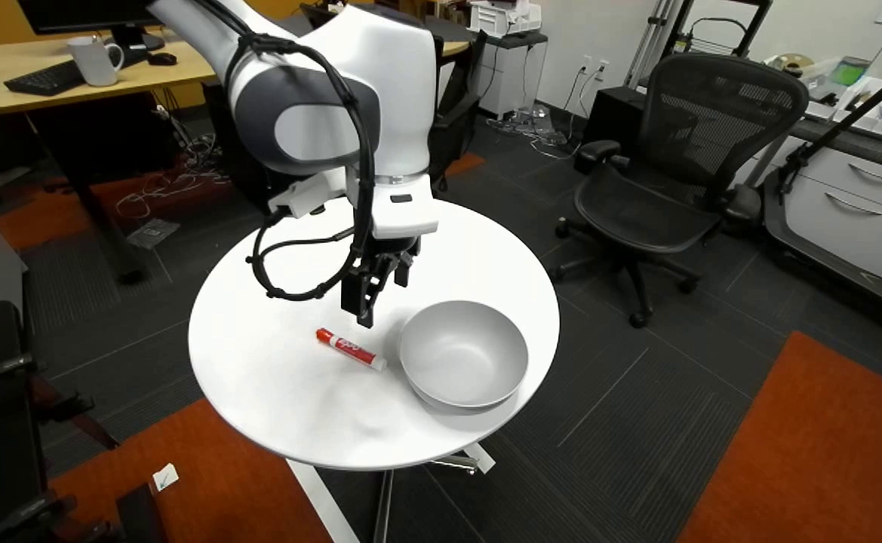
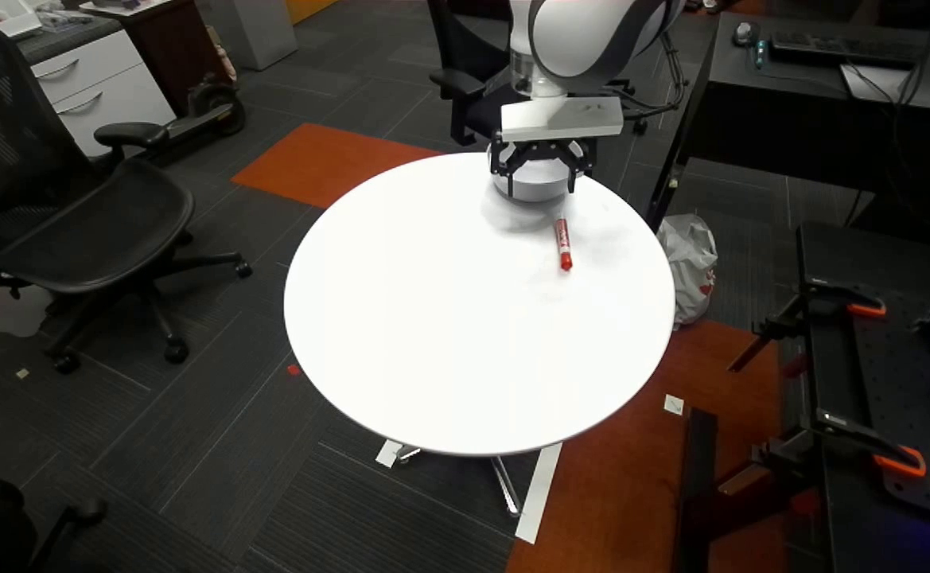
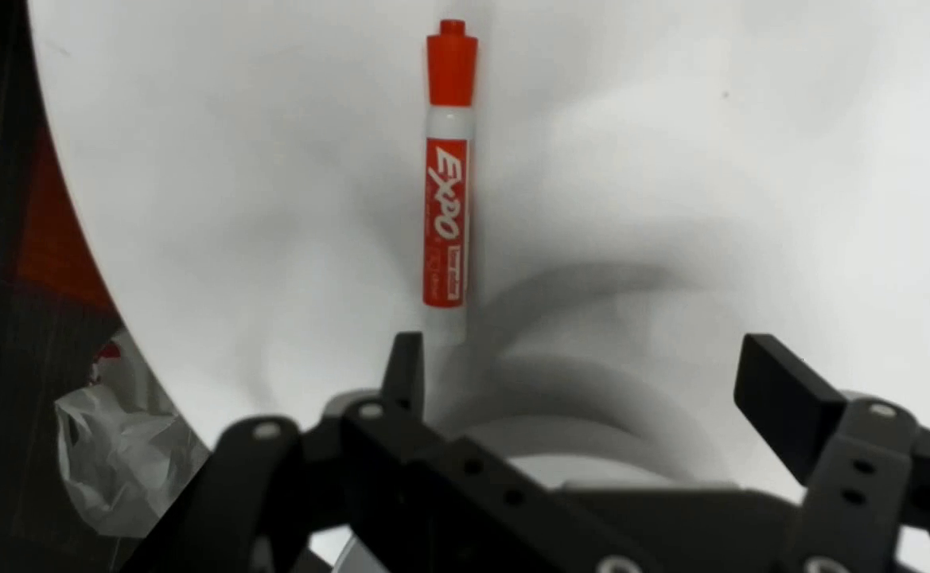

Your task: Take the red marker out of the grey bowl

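The red marker (image 1: 350, 348) lies on the white table beside the grey bowl (image 1: 463, 354), outside it. Its whitish end points toward the bowl and its red cap points away. The marker also shows in an exterior view (image 2: 563, 244) and upright in the wrist view (image 3: 447, 199). The bowl (image 2: 540, 181) stands partly behind the gripper there; its inside looks empty in an exterior view. My gripper (image 1: 384, 302) is open and empty above the table, near bowl and marker. In the wrist view, the fingers (image 3: 584, 350) are wide apart, the left one close below the marker's whitish end.
The round white table (image 1: 275, 377) has its edge close to the bowl. A black office chair (image 1: 682, 158) stands beyond the table. A plastic bag (image 2: 687, 267) sits on the floor beside it. A dark bench with clamps (image 2: 894, 382) is nearby.
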Controlling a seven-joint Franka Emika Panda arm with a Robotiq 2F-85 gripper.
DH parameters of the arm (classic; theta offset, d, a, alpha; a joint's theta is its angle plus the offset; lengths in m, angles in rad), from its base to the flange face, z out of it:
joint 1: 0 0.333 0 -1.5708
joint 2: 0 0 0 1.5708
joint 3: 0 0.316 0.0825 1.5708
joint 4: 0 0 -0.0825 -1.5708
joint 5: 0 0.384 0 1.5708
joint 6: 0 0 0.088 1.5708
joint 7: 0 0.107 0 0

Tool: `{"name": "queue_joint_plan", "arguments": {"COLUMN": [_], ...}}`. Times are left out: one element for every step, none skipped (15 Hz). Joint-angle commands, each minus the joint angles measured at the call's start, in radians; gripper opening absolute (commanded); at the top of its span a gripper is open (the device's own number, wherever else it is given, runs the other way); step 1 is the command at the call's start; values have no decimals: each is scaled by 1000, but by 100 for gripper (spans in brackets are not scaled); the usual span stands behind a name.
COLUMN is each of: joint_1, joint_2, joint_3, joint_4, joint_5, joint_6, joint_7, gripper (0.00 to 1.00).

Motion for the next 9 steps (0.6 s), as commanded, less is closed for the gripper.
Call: {"name": "queue_joint_plan", "arguments": {"joint_1": [16, 16, 13, 10, 7, 5, 0, -4, -7], "joint_2": [-127, -145, -163, -179, -192, -204, -214, -223, -169], "joint_3": [-14, -14, -12, -10, -7, -5, -1, 2, 6], "joint_4": [-105, -117, -129, -138, -145, -152, -157, -163, -117], "joint_5": [-31, -36, -42, -47, -49, -53, -49, -45, -39], "joint_6": [-6, -6, -5, -10, -12, -13, -15, -13, -3], "joint_7": [10, 13, 11, 8, 5, 4, -1, -6, 0], "gripper": [100, 100, 100, 100, 100, 100, 100, 100, 100]}}
